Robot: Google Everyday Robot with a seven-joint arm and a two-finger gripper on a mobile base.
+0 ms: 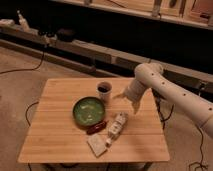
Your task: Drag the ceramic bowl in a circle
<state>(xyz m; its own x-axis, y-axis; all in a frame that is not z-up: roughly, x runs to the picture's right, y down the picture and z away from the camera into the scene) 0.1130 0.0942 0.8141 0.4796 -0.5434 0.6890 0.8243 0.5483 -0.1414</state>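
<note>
Round glossy green ceramic bowl (90, 111) on slatted wooden table (55, 135) — gripper (125, 101) nearby, jaws spread, holding nothing

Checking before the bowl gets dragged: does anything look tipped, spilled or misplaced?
No spill shows. A pale bottle lies on its side beside the bowl, and a dark red item sits at the bowl's near rim. The cup stands upright; the open end effector hovers beside it.

White tubular arm (167, 89), seemingly dark-dotted, ending in pale hand (125, 99) near cup (104, 90).
</note>
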